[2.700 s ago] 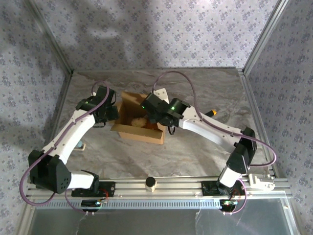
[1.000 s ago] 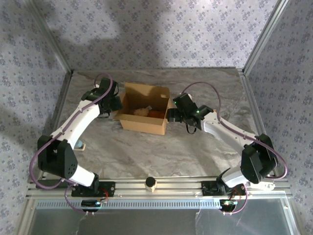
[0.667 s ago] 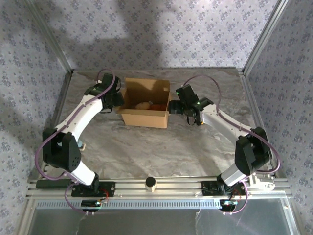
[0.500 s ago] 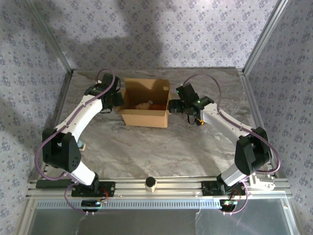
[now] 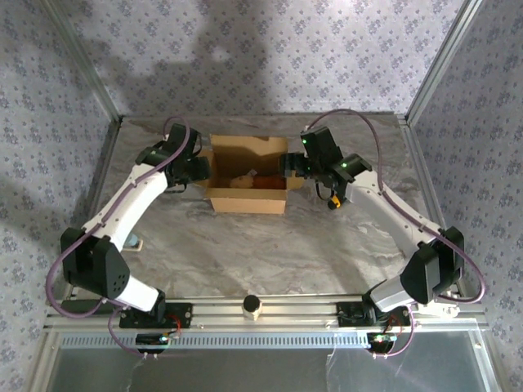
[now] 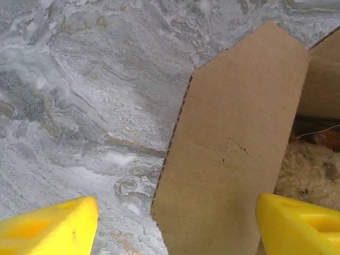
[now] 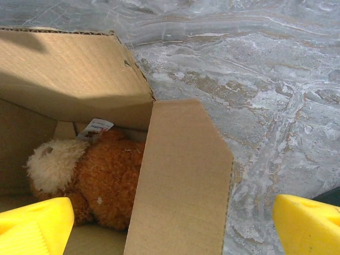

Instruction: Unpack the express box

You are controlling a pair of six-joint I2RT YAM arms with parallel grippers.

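Express box (image 5: pixel 249 201) sits on the table (image 5: pixel 327 245), toward the far side, about mid-width, between the two arms. Top is open, flaps up or splayed.

Inside: brown plush toy (image 7: pixel 101 180) lying on the box floor, with a pale cream part at one end and a white tag (image 7: pixel 95 126) next to it by the back wall. In the right wrist view the toy is partly hidden behind the right end flap (image 7: pixel 183 186). In the left wrist view only a pale furry patch peeks past the left end flap (image 6: pixel 234 159), cut off at the frame edge. In the top view the contents are tiny: a pale lump beside an orange-brown lump, no detail. Can't tell whether anything else is in there.

Left gripper (image 5: pixel 201 167) is at the box's left end, jaws apart, with the left end flap between the yellow fingers (image 6: pixel 48 223). That finger is clear of the flap, bare table showing in the gap. The other finger overlaps the flap edge in the picture; contact can't be told.

Right gripper (image 5: pixel 288 163) is at the right end, jaws spread wide and gripping nothing. The right end flap stands between the fingers with a gap on each side. The rear parts of the fingers are cut off by the frame edges in both wrist views.

Small dark-topped cylinder (image 5: pixel 252 306) stands on the near rail between the arm bases; too small to identify.
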